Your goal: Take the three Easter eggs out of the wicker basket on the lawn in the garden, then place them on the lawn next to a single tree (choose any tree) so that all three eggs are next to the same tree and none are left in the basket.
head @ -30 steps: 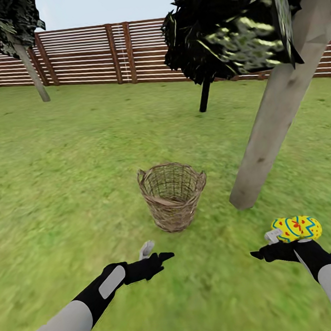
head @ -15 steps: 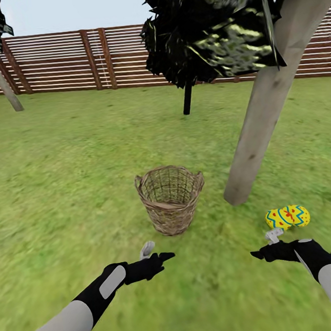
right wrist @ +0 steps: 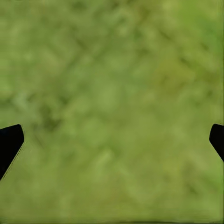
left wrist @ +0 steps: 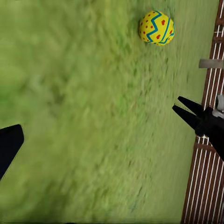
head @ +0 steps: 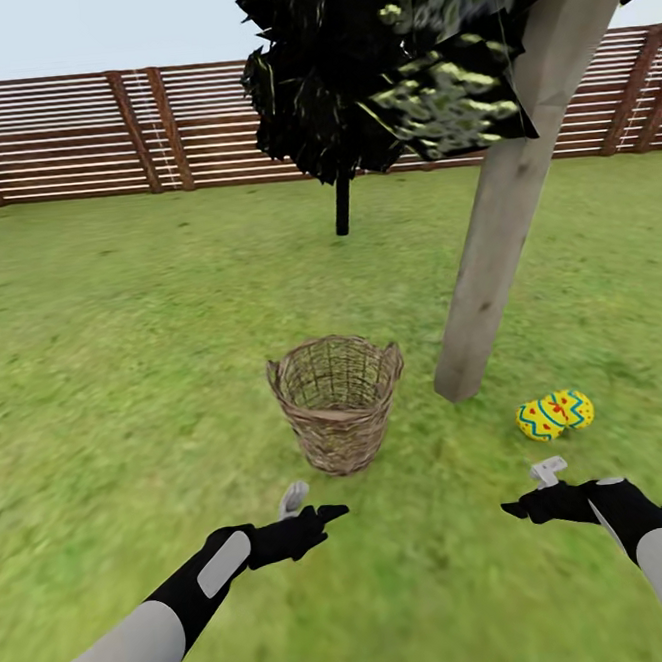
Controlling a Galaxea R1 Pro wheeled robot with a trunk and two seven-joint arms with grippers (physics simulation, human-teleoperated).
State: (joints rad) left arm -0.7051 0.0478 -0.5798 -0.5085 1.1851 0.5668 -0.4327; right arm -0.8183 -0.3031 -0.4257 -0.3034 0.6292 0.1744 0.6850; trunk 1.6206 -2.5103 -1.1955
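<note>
The Easter eggs (head: 555, 415) now lie on the lawn (head: 121, 339) beside the tree (head: 488, 287); the right tool (head: 540, 502) hangs spread, empty.

tree (head: 487, 277) crown cut off, wicker basket (head: 337, 403) contents unclear

Flat, even daylight with no cast shadows or glare; the lawn (head: 125, 389) renders blurry and mottled, smeared most in both wrist views.
</note>
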